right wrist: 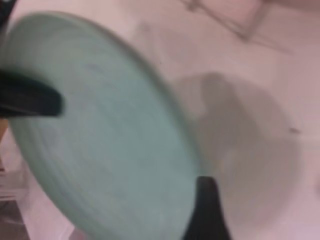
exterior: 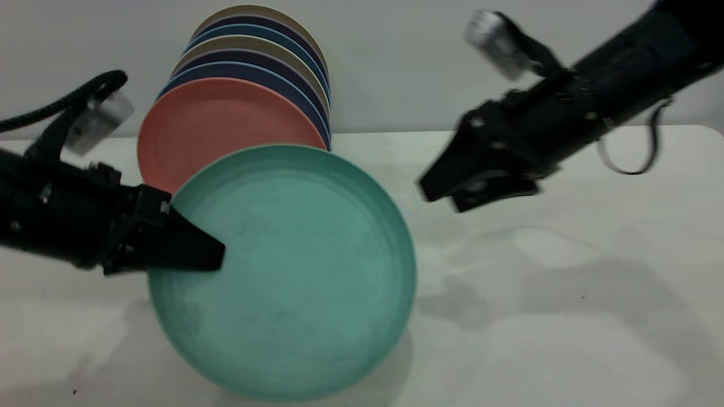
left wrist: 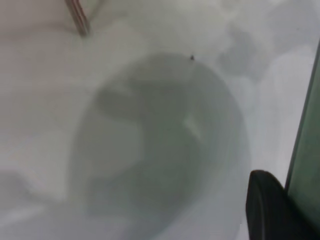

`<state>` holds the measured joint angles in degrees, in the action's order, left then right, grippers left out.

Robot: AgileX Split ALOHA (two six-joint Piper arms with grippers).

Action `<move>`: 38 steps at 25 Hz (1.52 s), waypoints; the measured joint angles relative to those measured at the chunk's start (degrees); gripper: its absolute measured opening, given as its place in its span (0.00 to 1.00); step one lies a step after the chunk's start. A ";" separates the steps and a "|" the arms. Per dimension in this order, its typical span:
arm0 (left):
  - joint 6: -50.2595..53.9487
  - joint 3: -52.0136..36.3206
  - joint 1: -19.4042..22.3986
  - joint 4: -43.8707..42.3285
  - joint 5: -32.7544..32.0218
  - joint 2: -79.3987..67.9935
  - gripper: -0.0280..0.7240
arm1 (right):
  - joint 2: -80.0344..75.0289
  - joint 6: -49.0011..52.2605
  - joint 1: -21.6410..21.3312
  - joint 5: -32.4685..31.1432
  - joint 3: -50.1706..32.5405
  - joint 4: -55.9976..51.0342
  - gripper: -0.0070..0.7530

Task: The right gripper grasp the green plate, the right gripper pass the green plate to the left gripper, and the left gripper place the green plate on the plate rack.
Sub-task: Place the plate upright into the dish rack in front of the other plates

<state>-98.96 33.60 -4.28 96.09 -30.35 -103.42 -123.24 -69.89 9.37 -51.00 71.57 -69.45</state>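
The green plate (exterior: 294, 271) is held upright, face to the camera, pinched at its nine-o'clock rim by the left tool (exterior: 212, 254). The right tool (exterior: 447, 198) is apart at two o'clock.

The green plate (exterior: 294, 271), held on edge by the left gripper (exterior: 218, 249), filled the lower centre of the frame. Stacked upright plates (exterior: 249, 85) blocked the upper left. The right gripper (exterior: 438, 195) hung apart, over bare table (exterior: 565, 311) at right.
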 joint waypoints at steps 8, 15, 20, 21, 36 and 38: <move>-6.58 11.35 0.00 -28.17 -0.55 10.97 0.16 | 0.00 4.54 -10.46 -1.61 0.00 6.45 0.88; -15.17 20.46 0.00 -40.97 0.51 13.37 0.16 | 0.00 4.71 -12.25 -1.79 0.00 9.19 0.76; -17.43 21.94 0.00 -37.68 10.10 13.37 0.16 | 0.00 4.85 -12.25 -1.90 0.00 9.50 0.75; -18.43 21.94 0.00 -36.52 11.24 13.37 0.16 | 0.00 4.85 -12.25 -1.90 0.00 9.58 0.75; -21.45 21.94 0.00 -35.05 16.89 13.09 0.16 | 0.00 4.85 -12.25 -1.72 0.00 9.62 0.75; -21.45 21.94 0.00 -35.05 17.74 12.89 0.16 | 0.00 4.85 -12.25 -1.72 0.00 9.62 0.75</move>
<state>-120.41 55.53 -4.28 61.04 -12.60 -90.53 -123.24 -65.04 -2.89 -52.72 71.57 -59.83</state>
